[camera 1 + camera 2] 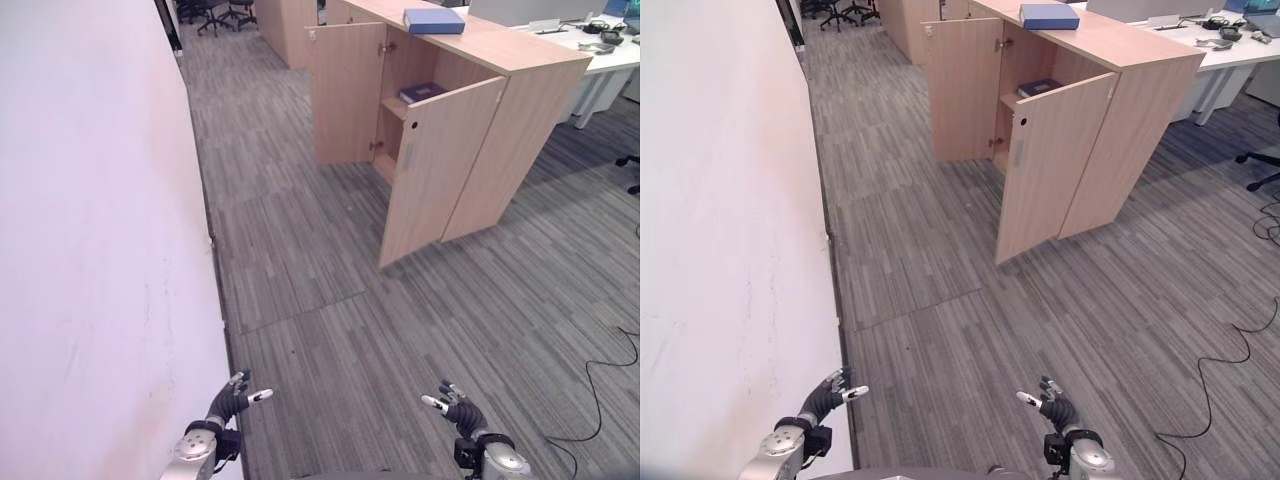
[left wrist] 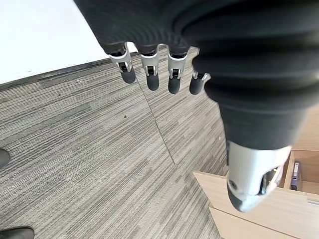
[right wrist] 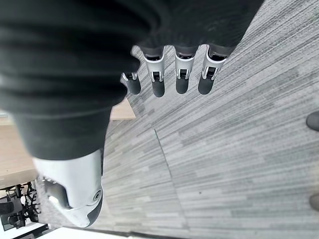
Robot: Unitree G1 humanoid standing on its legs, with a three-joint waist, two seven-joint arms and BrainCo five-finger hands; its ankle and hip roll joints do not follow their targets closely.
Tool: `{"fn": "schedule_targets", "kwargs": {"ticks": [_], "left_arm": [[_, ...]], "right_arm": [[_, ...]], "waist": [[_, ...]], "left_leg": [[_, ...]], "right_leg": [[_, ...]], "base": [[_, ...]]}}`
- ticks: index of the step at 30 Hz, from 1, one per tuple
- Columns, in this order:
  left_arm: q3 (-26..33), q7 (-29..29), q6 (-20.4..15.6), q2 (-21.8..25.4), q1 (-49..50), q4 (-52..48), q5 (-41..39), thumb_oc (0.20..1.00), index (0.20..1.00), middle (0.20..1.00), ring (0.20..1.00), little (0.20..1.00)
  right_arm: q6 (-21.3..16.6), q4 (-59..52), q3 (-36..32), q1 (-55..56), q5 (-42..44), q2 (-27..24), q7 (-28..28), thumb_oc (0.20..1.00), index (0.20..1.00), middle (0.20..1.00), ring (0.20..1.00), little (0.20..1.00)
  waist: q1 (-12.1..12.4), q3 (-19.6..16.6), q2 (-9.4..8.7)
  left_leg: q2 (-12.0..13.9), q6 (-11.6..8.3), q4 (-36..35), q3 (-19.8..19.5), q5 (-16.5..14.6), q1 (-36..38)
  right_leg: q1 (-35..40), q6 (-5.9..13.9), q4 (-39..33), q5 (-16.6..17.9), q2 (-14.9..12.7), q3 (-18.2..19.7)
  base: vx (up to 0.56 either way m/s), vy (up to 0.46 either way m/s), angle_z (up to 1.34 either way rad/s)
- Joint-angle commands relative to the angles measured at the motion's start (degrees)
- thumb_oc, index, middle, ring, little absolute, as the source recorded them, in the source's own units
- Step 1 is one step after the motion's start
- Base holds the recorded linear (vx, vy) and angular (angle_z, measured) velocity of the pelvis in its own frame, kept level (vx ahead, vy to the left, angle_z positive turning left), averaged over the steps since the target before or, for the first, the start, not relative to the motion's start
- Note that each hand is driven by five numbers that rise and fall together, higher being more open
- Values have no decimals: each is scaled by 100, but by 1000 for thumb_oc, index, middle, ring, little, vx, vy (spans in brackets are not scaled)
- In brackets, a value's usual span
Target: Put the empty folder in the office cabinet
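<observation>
A blue folder lies flat on top of the light wooden office cabinet, far ahead to the right. Both cabinet doors stand open, and a second dark blue folder rests on the upper shelf inside. My left hand hangs low at the lower left, by the white wall, with relaxed fingers and nothing in it. Low at the lower right, my right hand is also empty, its fingers loose. Both hands are far from the cabinet.
A white wall runs along the left side. Grey striped carpet stretches between me and the cabinet. A white desk with small items stands behind the cabinet, and office chairs stand far back.
</observation>
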Motion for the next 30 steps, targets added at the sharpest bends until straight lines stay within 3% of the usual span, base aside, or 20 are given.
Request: {"fn": "schedule_targets", "kwargs": {"ticks": [1, 5, 9, 10, 11, 14, 16, 18, 22, 24, 26, 30], "left_arm": [[81, 53, -170, -66, -484, 131, 3, 1000, 1000, 1000, 1000, 1000], [105, 36, -154, -39, -472, 128, -64, 1000, 1000, 1000, 1000, 1000], [103, 17, -144, -4, -523, 76, -134, 1000, 1000, 1000, 1000, 1000], [102, 26, -130, 0, -549, 56, -176, 1000, 1000, 1000, 1000, 1000], [101, 26, -130, 2, -552, 57, -177, 1000, 1000, 1000, 1000, 1000], [89, 64, -126, -13, -604, 82, -271, 1000, 1000, 1000, 1000, 1000], [107, 62, -97, -12, -589, 118, -298, 1000, 1000, 1000, 1000, 1000], [95, 86, -65, 12, -634, 141, -306, 1000, 1000, 1000, 1000, 1000], [115, 144, -84, 27, -697, 118, -378, 1000, 1000, 1000, 1000, 1000], [196, 184, -99, 33, -685, 163, -418, 1000, 1000, 1000, 1000, 1000], [260, 205, -98, 23, -607, 261, -400, 1000, 1000, 1000, 1000, 1000], [351, 190, -94, 36, -453, 320, -412, 1000, 1000, 1000, 1000, 1000]], "right_arm": [[-103, 91, -52, -295, 70, -107, 23, 1000, 1000, 1000, 1000, 1000], [-102, 81, -41, -306, 101, -148, 68, 1000, 1000, 1000, 1000, 1000], [-109, 59, -39, -318, 117, -203, 95, 1000, 1000, 1000, 1000, 1000], [-93, 40, -55, -316, 99, -240, 94, 1000, 1000, 1000, 1000, 1000], [-92, 40, -57, -318, 99, -238, 94, 1000, 1000, 1000, 1000, 1000], [-61, 47, -123, -320, 98, -311, 76, 1000, 1000, 1000, 1000, 1000], [-39, 58, -163, -327, 92, -360, 65, 1000, 1000, 1000, 1000, 1000], [-38, 84, -143, -416, 152, -410, 41, 1000, 1000, 1000, 1000, 1000], [-50, 128, -116, -511, 192, -423, -8, 1000, 1000, 1000, 1000, 1000], [-61, 189, -75, -579, 196, -418, -16, 1000, 1000, 1000, 1000, 1000], [-36, 256, -34, -610, 138, -429, -12, 1000, 1000, 1000, 1000, 1000], [0, 218, 30, -532, 53, -336, 95, 1000, 1000, 1000, 1000, 1000]], "waist": [[44, 89, -90], [37, 177, -73], [68, 358, -148], [118, 486, -216], [104, 478, -211], [142, 579, -259], [285, 591, -304], [429, 662, -211], [511, 713, -251], [609, 683, -246], [718, 582, -211], [865, 303, -182]], "left_leg": [[832, -704, 63, 314, 151, 93], [989, -775, 214, 322, 238, 95], [1116, -801, 1100, 152, 201, -404], [1144, -767, 1827, -28, 398, -790], [1155, -772, 1877, -54, 379, -835], [1233, -676, 2485, -179, 754, -1450], [1320, -615, 2088, -101, 740, -1930], [1460, -750, 1389, -238, 1227, -2310], [1545, -786, 934, -348, 1249, -2540], [1674, -859, 398, -396, 1307, -2624], [1856, -951, 301, -321, 1442, -2809], [1785, -1070, 341, -477, 1713, -2773]], "right_leg": [[-41, 589, 23, -113, -364, 330], [-46, 466, 105, -220, -213, 396], [-106, 305, 310, -357, -149, 449], [-121, 165, 508, -466, -134, 487], [-140, 160, 524, -477, -127, 472], [-157, 39, 848, -743, -129, 481], [-21, 70, 954, -995, -169, 578], [133, 133, 1079, -1224, -72, 696], [259, 197, 1196, -1456, -113, 806], [520, 279, 1226, -1678, -176, 1057], [934, 359, 1068, -1836, -270, 1309], [1177, 524, 926, -1874, -490, 1543]], "base": [[35, -110, 0], [30, -106, 1], [-30, -132, 4], [-9, -98, 5], [7, -148, 13], [93, -66, 8], [309, 10, 3], [348, 82, 8], [232, 65, -12], [505, 178, -37], [554, 217, -50], [482, 259, -69]]}}
